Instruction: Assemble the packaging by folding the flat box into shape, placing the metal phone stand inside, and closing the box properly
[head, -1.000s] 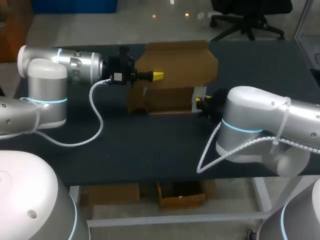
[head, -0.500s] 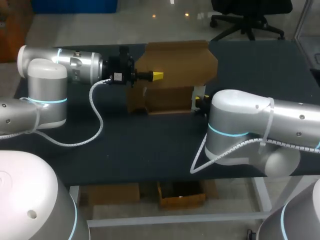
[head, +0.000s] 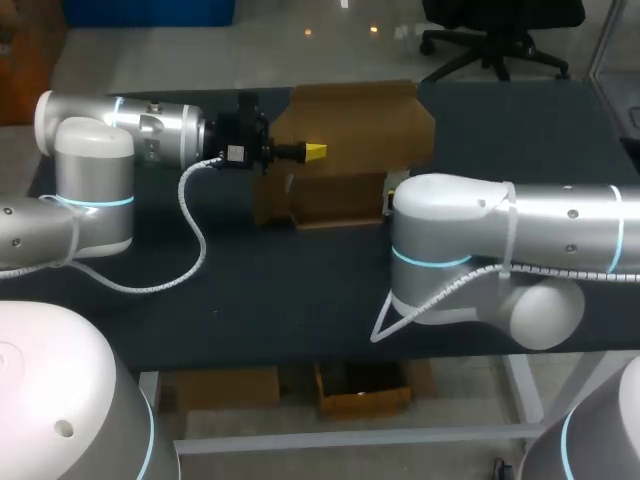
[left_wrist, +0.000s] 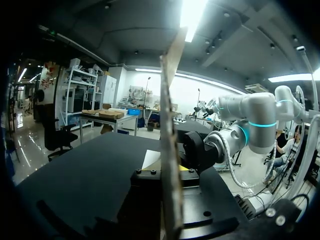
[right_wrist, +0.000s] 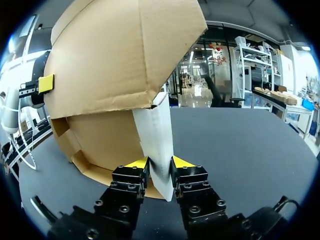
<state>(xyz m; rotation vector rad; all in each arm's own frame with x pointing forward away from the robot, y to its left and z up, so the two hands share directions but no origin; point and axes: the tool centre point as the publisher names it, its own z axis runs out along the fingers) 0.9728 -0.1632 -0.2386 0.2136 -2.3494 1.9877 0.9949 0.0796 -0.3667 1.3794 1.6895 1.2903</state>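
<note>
Folding step going on; box (head: 345, 150) standing half-formed at desk's (head: 250, 290) 12 o'clock; left end effector (head: 314, 151) pinching upright lid panel (head: 350, 120) from 9 o'clock; right end effector (right_wrist: 159, 163) part open around white side flap (right_wrist: 156, 130) at box's 4 o'clock; next move probably calling for tucking flap inward; phone stand not showing.

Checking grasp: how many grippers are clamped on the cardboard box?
1: the left gripper on the box at its raised brown flap; the right gripper still part open around its white side flap.
</note>
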